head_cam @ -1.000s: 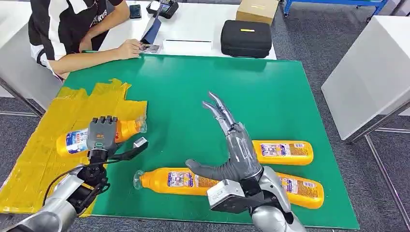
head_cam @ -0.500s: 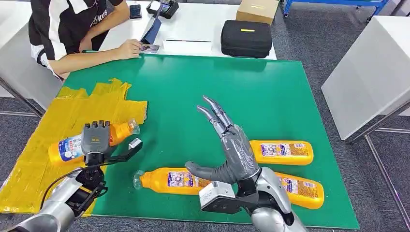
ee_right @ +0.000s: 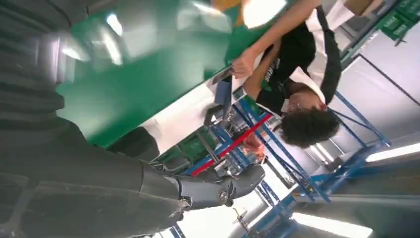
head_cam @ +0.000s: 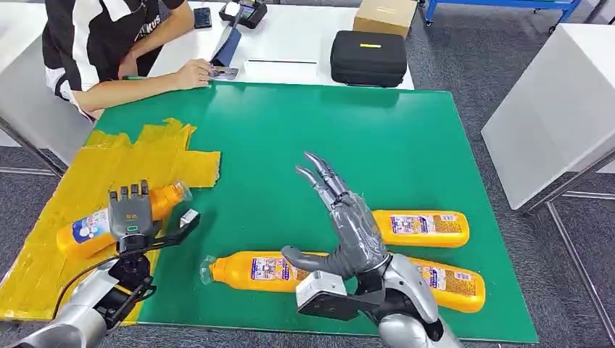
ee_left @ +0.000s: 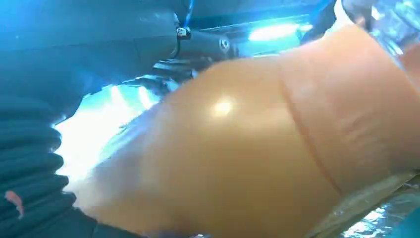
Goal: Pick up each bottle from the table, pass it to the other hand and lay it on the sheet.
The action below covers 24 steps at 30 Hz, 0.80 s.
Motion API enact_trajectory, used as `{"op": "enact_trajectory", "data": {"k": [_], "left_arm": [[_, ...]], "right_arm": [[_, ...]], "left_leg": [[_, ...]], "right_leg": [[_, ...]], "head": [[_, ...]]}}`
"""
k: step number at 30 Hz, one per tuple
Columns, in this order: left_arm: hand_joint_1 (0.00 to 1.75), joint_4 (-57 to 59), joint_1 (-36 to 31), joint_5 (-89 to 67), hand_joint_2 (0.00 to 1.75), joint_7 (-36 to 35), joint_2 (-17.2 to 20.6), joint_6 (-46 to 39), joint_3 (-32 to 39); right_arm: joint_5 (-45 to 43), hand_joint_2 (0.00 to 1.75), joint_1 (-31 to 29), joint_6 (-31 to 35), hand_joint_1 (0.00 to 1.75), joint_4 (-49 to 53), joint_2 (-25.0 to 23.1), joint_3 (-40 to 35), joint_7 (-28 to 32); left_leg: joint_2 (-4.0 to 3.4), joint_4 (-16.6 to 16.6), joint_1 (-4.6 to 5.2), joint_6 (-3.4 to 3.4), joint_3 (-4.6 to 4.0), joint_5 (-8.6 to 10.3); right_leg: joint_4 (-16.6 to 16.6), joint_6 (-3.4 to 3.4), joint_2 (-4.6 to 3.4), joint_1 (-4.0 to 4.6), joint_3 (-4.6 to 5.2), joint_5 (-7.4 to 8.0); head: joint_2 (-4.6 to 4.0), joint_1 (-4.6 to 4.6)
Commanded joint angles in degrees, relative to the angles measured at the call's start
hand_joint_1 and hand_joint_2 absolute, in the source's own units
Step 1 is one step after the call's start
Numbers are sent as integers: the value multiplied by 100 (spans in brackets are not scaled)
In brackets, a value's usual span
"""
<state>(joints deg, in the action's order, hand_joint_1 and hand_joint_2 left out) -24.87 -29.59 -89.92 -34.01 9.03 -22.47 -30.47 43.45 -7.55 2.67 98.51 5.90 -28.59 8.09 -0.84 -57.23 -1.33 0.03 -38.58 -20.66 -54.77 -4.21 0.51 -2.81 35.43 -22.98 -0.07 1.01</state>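
Note:
My left hand (head_cam: 130, 212) is releasing an orange bottle (head_cam: 81, 232) with a blue-and-white label, lying sideways low over the yellow sheet (head_cam: 101, 163). Its orange body (ee_left: 257, 144) looms close in the left wrist view. My right hand (head_cam: 350, 226) is open, with its fingers spread and pointing away from me, above the green mat (head_cam: 377, 130). Its thumb (ee_right: 218, 186) appears in the right wrist view. Three more orange bottles lie on the mat: one (head_cam: 250, 270) just left of the right hand, one (head_cam: 424, 228) to its right, and one (head_cam: 453, 285) at the near right.
A person (head_cam: 101, 40) sits at the far left corner, one hand resting by the mat's edge. A black case (head_cam: 368, 56) and a cardboard box (head_cam: 386, 14) stand on the white table behind. Another white table (head_cam: 558, 109) is on the right.
My left hand has carried the bottle to the left and nearer to me over the sheet. My right hand has drawn back a little and sunk lower.

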Motion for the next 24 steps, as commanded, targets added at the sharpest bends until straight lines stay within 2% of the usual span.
{"op": "enact_trajectory", "data": {"k": [1,9,12,13,14,15,16,22,23,24], "left_arm": [[0,212,11,-8,175,-217,81,-31,29],[0,181,37,-8,175,-200,29,-107,188],[0,47,78,-8,175,-306,14,-399,269],[0,-13,102,-8,175,-321,16,-498,305],[0,-259,201,-8,175,-130,-49,-842,752],[0,-369,218,-8,175,-108,-40,-896,787],[0,-682,319,-8,175,108,-95,-998,1158],[0,-1271,427,-8,175,-131,87,-1036,842],[0,-1271,427,-8,175,-131,87,-1036,842],[0,-1471,462,-8,175,-395,197,-1029,537]], "right_arm": [[215,175,-186,-290,0,-334,85,-290,-179],[318,175,-222,-405,0,-441,139,-361,-271],[424,175,-171,-476,0,-437,179,-393,-356],[449,0,-158,-494,0,-442,191,-401,-376],[530,0,-125,-549,0,-456,231,-428,-434],[538,0,-119,-555,0,-472,251,-442,-437],[557,0,-116,-566,0,-517,303,-481,-445],[622,0,-90,-605,0,-611,353,-538,-457],[622,0,-90,-605,0,-611,353,-538,-457],[698,0,-89,-665,0,-636,366,-579,-506]], "left_leg": [[-7,-1,-2,4,36,-19],[-7,2,-1,3,24,-12],[-6,0,-2,4,39,-20],[-5,-2,-2,5,54,-29],[-5,2,-2,4,36,-18],[-5,0,-2,4,44,-23],[-1,2,-2,4,31,-17],[4,0,-4,3,17,-11],[5,-5,-4,6,39,-25],[4,-2,-3,4,29,-18]], "right_leg": [[1,30,-14,5,-31,-12],[3,23,-12,3,-21,-7],[1,31,-13,5,-35,-14],[-1,42,-15,6,-49,-22],[3,30,-12,5,-33,-12],[1,35,-13,6,-40,-16],[4,27,-7,5,-30,-11],[5,22,-3,5,-14,-9],[-1,36,-5,7,-35,-21],[1,30,-5,6,-26,-15]], "head": [[0,0],[0,0],[0,0],[0,0],[0,0],[0,0],[0,2],[0,0],[0,2],[0,0]]}}
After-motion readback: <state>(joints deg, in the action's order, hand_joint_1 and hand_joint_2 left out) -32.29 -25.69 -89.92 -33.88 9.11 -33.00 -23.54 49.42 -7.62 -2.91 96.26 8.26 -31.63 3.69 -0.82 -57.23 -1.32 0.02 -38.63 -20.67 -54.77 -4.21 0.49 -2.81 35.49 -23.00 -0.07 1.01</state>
